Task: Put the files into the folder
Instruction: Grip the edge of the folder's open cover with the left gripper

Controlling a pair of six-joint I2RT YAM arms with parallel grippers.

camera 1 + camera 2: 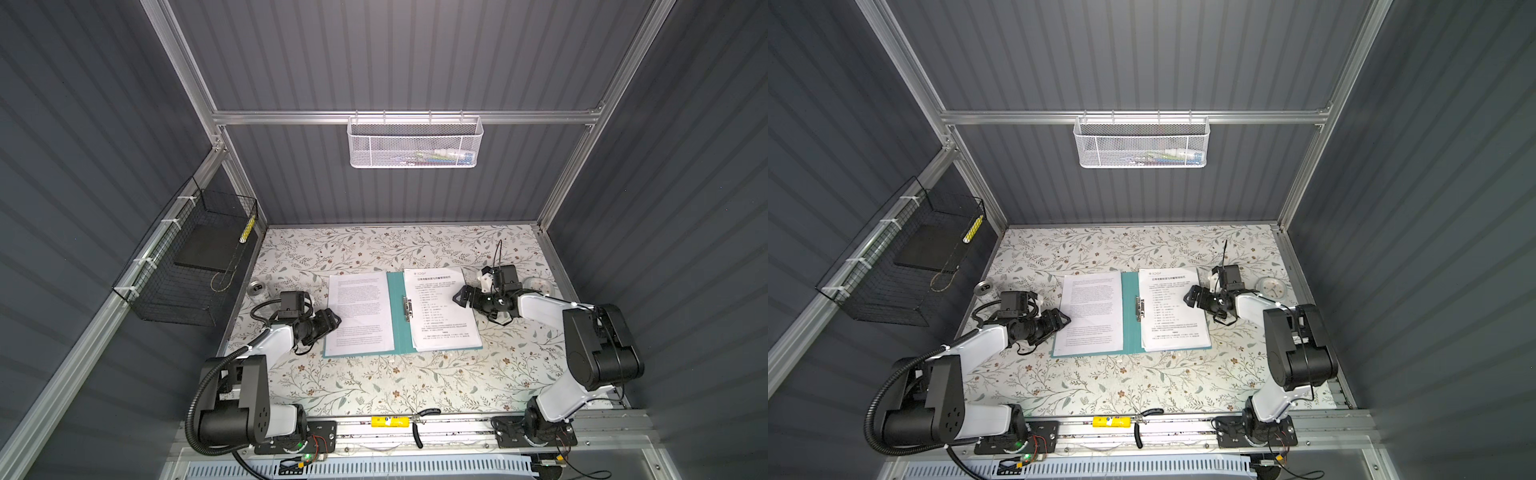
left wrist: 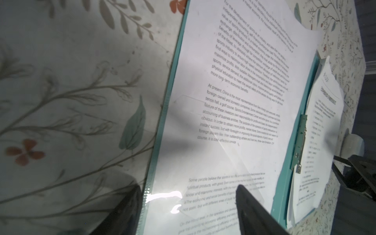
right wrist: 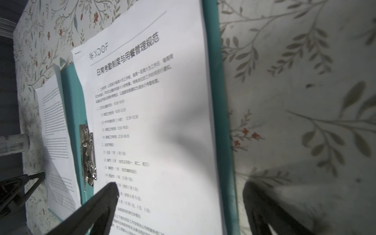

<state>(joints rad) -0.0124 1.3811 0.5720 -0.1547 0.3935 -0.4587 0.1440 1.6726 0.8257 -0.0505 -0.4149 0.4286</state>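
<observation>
- Folder [image 1: 395, 332]: teal, opened flat near the middle of the flowered table [image 1: 374, 386], with its spine running from 12 to 6 o'clock.
- Metal clip [image 1: 407, 308]: it sits on the spine, at the inner edge of the 3 o'clock cover.
- Files: a headed sheet [image 1: 442, 309] with a logo and title tops a small stack on the 3 o'clock cover. A plain-text sheet [image 1: 359, 313] lies on the 9 o'clock cover, under a glossy clear film in the left wrist view. Whether the clip pins the stack I cannot tell.
- Left gripper [image 1: 333, 321]: at the folder's 9 o'clock edge, jaws spread and grasping nothing. Its fingers [image 2: 256, 215] straddle that edge, one over the table and one over the plain-text sheet.
- Right gripper [image 1: 458, 297]: at the folder's 3 o'clock edge, jaws spread wide and empty. Its fingers [image 3: 97, 207] straddle the cover's outer edge.
- Can [image 1: 258, 289]: at the folder's 10 o'clock, apart from it.
</observation>
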